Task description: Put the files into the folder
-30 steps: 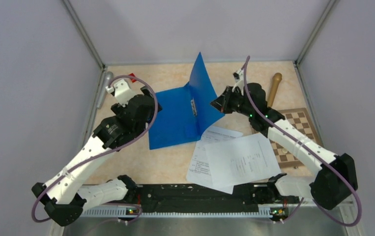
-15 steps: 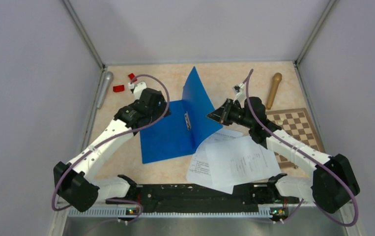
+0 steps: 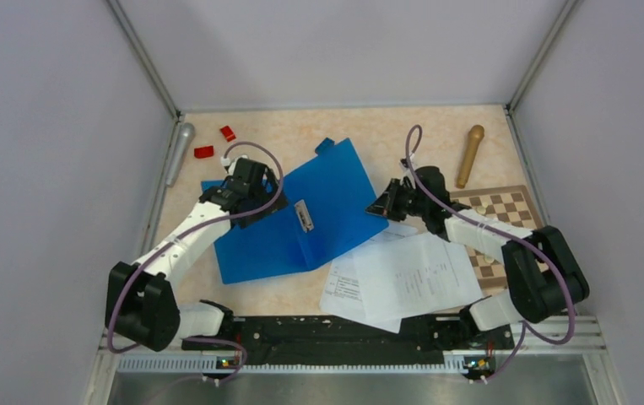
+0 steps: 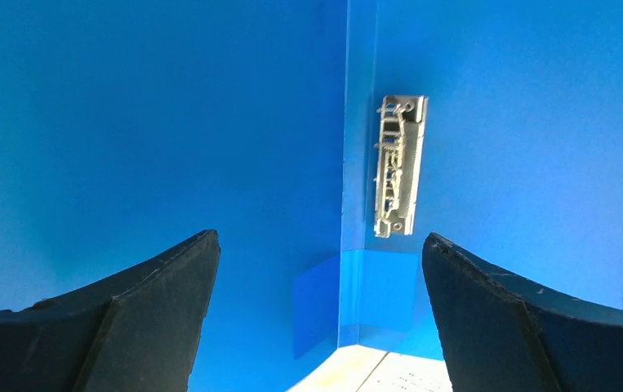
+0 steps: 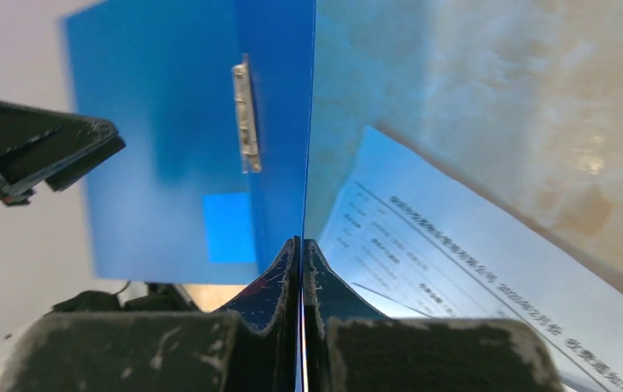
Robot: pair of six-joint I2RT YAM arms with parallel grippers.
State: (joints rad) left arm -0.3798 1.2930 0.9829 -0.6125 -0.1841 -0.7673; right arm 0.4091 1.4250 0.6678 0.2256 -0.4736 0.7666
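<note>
Right gripper (image 5: 300, 247) pinches folder (image 3: 335, 201) cover edge; files (image 3: 411, 274) just beside.

Your right pincer (image 3: 377, 208) has drawn nearer to the arm bases, keeping its grip on the edge of the folder (image 3: 335, 202). The right cover has dropped from nearly upright to a low lean. The whole folder has slid left and toward you on the tabletop. Your left pincer (image 3: 259, 202) has moved in from the folder's left edge to hover over the left leaf. Two red pieces (image 3: 204, 152) and a small blue block (image 3: 325, 145) are now uncovered.
</note>
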